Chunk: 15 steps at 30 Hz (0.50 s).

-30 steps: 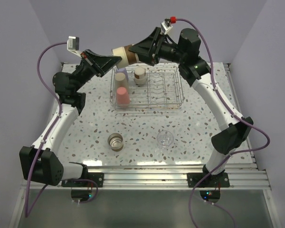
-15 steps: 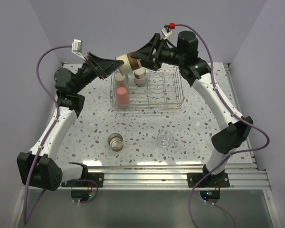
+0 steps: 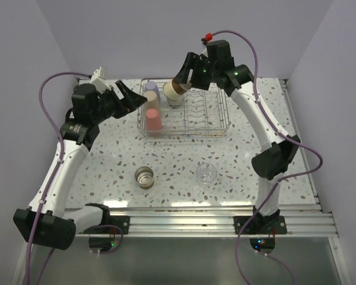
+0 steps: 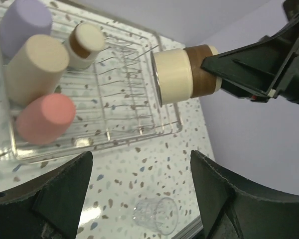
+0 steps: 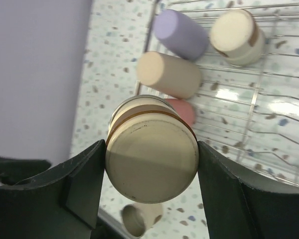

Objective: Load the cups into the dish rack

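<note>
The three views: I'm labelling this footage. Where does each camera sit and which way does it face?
Top external: above and behind the arm bases, looking down on the table, left arm, right arm and dish rack.
Left wrist: on the left arm, facing the rack and clear cup; its open jaws frame the bottom.
Right wrist: looks down past the banded cup clamped in its jaws, towards the rack.
Shared: all three show that cup and the rack.

Seven cups are in view: one lavender cup, one tan cup, one red cup, one clear cup, and three cream brown-banded ones, namely the held cream cup, the racked cream cup and the bench cream cup. There is one dish rack.
</note>
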Available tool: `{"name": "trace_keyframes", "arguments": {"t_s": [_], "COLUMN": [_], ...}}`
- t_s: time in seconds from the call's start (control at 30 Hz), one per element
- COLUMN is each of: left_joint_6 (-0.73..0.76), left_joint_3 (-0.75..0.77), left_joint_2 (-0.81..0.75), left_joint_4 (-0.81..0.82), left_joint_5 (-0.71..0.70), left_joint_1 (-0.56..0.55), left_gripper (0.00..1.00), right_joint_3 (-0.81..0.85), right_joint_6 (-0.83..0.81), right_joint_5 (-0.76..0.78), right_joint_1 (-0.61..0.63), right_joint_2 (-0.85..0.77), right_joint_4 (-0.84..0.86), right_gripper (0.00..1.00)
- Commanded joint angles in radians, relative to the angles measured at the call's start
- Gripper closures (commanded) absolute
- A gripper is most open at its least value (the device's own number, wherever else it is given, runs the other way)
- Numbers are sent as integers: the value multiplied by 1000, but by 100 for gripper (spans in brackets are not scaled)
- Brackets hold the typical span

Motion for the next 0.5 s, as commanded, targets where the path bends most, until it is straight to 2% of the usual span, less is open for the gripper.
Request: {"name": "trace_keyframes", "arguments": {"t_s": [0.0,0.13,0.47], "left_joint_6": [126,189,247], "left_joint_3": [37,72,27], "left_joint_2": [-43,-55,-142], "left_joint_4": [-188,-246,-305], "left_joint_5": [-108,-136,-145], "left_joint_1": [5,5,5], "left_gripper": [18,19,20], "right_joint_3": [123,234,372], "right_joint_6": [-147,-176,-216], "right_joint_5": [279,451,671], "right_joint_1": [69,134,181], "right_joint_2": [48,180,375], "right_joint_4": [-129,-168,-163], "right_gripper": [100,100,100]}}
